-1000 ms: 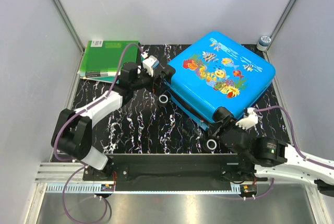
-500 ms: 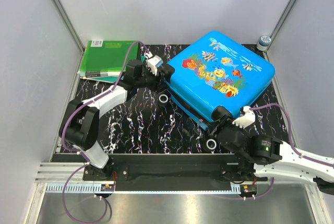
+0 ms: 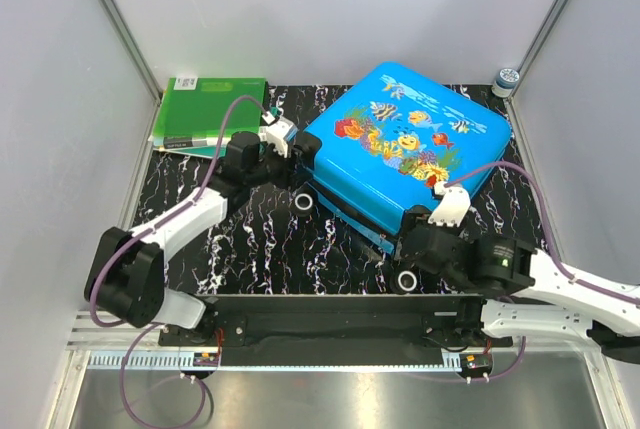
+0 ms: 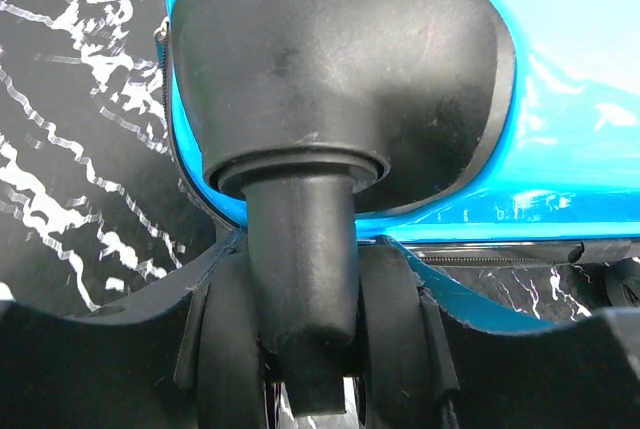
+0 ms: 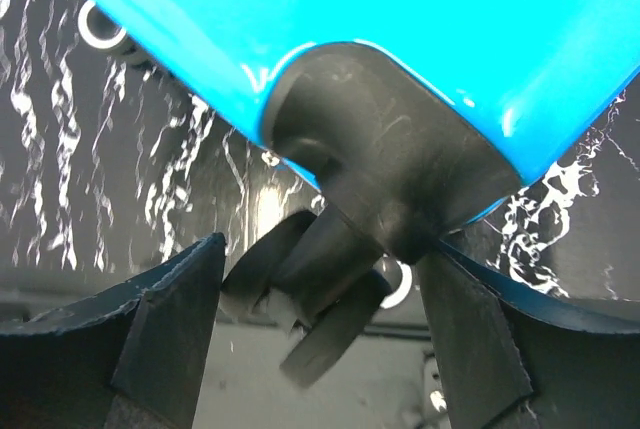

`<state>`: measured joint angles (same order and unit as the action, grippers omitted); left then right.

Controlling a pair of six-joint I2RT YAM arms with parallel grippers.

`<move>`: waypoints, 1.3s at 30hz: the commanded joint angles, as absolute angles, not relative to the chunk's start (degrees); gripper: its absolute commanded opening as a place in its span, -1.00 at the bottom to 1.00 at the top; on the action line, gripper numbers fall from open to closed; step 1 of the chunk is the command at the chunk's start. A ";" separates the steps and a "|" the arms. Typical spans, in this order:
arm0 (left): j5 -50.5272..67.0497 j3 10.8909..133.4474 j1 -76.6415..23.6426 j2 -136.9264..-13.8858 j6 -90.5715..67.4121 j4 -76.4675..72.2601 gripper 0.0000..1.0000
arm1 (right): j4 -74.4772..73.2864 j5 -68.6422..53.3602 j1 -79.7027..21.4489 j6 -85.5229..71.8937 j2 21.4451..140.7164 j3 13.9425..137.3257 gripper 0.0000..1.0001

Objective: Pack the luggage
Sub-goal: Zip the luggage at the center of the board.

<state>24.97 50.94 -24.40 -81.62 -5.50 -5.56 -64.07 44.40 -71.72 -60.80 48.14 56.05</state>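
The luggage [image 3: 410, 154], a bright-blue hard shell with a fish-and-coral print, lies flat at the back right of the mat, with a dark gap along its near-left seam. My left gripper [image 3: 300, 149] is at its left corner. In the left wrist view its fingers [image 4: 210, 339] press both sides of a black caster wheel [image 4: 300, 279]. My right gripper [image 3: 415, 234] is at the near corner. There its fingers [image 5: 170, 319] stand apart around another black wheel [image 5: 330, 279], with a gap on the right side.
Green folders [image 3: 205, 114] lie at the back left, next to my left arm. A small round jar [image 3: 506, 80] stands in the back right corner. Two white-hubbed wheels [image 3: 303, 204] [image 3: 407, 280] rest on the black marbled mat [image 3: 250, 239] below the shell.
My left gripper has shut on the corner wheel. The luggage has shifted a little to the left. My right gripper has opened wider and moved in closer under the near corner.
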 commanded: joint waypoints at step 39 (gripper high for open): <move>16.08 59.32 -35.95 -63.28 -11.60 -1.23 -1.00 | -32.08 21.53 -77.96 -36.20 59.85 67.51 0.76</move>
